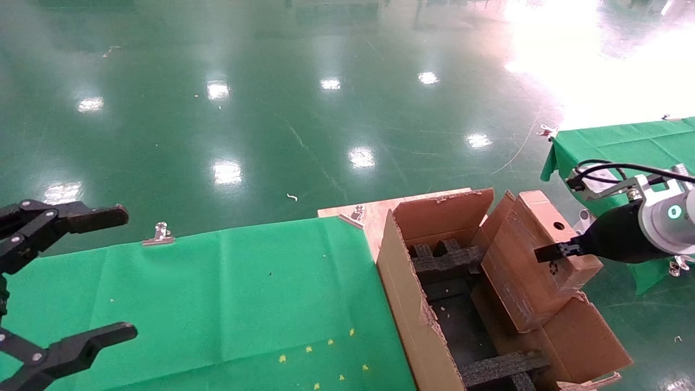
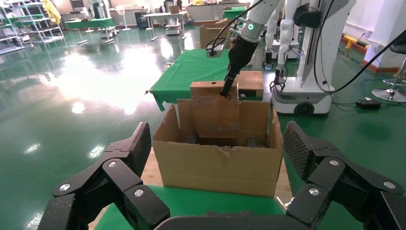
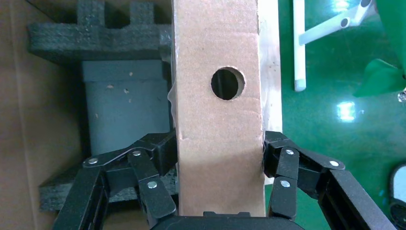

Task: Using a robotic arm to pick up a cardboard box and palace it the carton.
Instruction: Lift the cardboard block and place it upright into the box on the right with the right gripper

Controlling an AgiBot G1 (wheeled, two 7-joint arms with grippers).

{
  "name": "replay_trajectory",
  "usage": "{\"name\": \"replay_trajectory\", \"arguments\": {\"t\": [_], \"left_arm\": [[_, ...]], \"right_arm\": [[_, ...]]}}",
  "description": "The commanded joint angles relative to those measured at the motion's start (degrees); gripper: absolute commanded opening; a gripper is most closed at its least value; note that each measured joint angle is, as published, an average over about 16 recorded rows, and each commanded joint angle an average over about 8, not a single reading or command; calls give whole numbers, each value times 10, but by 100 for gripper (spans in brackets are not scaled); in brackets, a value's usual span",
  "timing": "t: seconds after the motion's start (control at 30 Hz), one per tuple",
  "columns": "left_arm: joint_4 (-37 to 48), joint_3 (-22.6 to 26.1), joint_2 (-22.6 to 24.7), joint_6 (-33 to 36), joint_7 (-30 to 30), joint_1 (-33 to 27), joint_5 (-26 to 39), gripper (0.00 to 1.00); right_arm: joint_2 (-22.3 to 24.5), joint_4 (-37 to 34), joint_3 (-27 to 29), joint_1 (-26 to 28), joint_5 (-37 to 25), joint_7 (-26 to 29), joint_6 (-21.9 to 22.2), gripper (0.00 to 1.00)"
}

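Note:
My right gripper (image 1: 549, 253), on the white robotic arm (image 1: 665, 214), is shut on the small cardboard box (image 1: 521, 282) with the round hole. It holds the box tilted over the right side of the carton (image 1: 404, 304), with the box's lower end inside. In the right wrist view the fingers (image 3: 160, 153) press both sides of the box (image 3: 218, 115) above black foam inserts (image 3: 95, 43). My left gripper (image 1: 126, 273) is open and empty at the far left over the green cloth. The left wrist view shows the carton (image 2: 220, 165), the box (image 2: 215, 112) and the right arm (image 2: 239, 48).
The carton stands on a wooden board (image 1: 374, 214) at the right end of the green-clothed table (image 1: 217, 298), with metal clips (image 1: 160, 234) on its far edge. Another green-clothed table (image 1: 624, 144) stands beyond at right. A white machine base (image 2: 306, 91) stands behind.

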Motion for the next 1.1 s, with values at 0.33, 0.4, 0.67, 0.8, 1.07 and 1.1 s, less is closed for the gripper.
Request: {"name": "replay_trajectory", "arguments": {"t": [0.33, 0.4, 0.67, 0.8, 1.07, 1.1], "left_arm": [[0, 0, 0, 0, 0, 0, 0, 100], [0, 0, 0, 0, 0, 0, 0, 100], [0, 0, 0, 0, 0, 0, 0, 100], [0, 0, 0, 0, 0, 0, 0, 100], [0, 0, 0, 0, 0, 0, 0, 100], [0, 0, 0, 0, 0, 0, 0, 100]], "right_arm": [[-11, 1, -9, -15, -7, 19, 1, 0], [-13, 1, -12, -20, -11, 23, 5, 0], [-22, 1, -23, -45, -37, 41, 33, 0], [-26, 1, -27, -56, -43, 46, 45, 0], [-31, -1, -37, -88, -54, 64, 80, 0], [-32, -2, -38, -93, -56, 67, 86, 0]]}}
